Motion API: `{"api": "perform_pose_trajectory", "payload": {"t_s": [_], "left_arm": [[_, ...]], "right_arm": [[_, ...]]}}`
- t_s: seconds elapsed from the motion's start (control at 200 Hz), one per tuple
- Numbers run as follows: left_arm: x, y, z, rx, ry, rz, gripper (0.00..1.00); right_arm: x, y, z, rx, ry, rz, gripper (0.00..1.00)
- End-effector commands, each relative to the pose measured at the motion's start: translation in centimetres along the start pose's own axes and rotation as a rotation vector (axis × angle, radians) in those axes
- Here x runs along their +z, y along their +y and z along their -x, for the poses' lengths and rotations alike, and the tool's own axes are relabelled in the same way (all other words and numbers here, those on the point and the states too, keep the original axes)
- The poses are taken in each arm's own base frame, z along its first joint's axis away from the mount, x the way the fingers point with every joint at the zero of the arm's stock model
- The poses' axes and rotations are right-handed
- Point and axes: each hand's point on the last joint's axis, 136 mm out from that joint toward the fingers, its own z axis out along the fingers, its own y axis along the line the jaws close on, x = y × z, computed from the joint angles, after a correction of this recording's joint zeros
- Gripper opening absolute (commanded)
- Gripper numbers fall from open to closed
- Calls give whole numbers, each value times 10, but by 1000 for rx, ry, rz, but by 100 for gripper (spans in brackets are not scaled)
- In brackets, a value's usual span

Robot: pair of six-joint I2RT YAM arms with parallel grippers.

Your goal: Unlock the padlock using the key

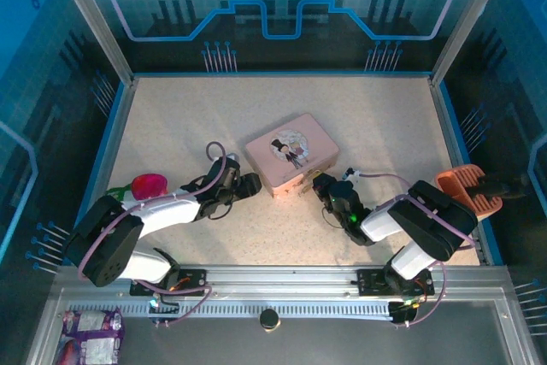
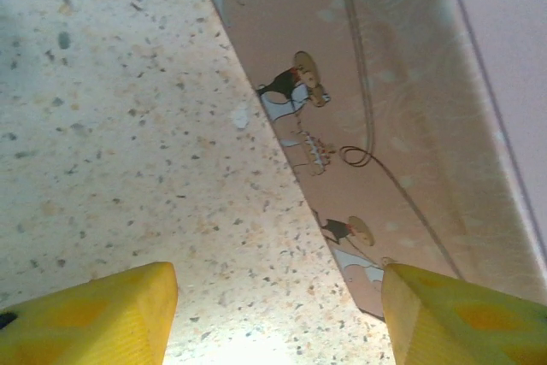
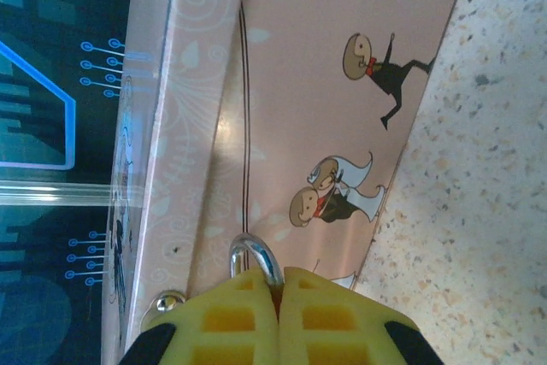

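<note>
Hold steady: the right gripper [image 3: 279, 286], closed on the padlock [image 3: 256, 258], needs a firm clamp so the lock cannot twist. Its silver shackle arches out just past the fingertips, toward the pink tin [image 3: 325, 83] ahead. Its long axis runs along the fingers, the body hidden between them. The left gripper [image 2: 278, 301] stands apart, tin beside its right finger.

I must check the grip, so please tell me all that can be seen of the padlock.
Of the padlock only the thin, shiny silver shackle shows: a curved loop sticking out between the yellow fingers of the right hand, shut on it. The body is hidden. The loop lies in front of the pink tin; contact cannot be told.
</note>
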Motion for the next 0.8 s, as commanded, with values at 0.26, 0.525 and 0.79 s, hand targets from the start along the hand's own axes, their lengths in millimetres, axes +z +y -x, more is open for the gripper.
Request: {"api": "perform_pose_trajectory", "payload": {"t_s": [0.26,0.525,0.79], "left_arm": [[-12,10,6,-19,-55,26,65],[-21,7,8,-18,-76,0,65],[-50,6,18,65,-157,-32,67]], "right_arm": [[0,-21,28,17,-69,-47,0],[0,-5,30,-5,-62,-8,0],[-27,-6,30,-172,-14,-87,0]]}}
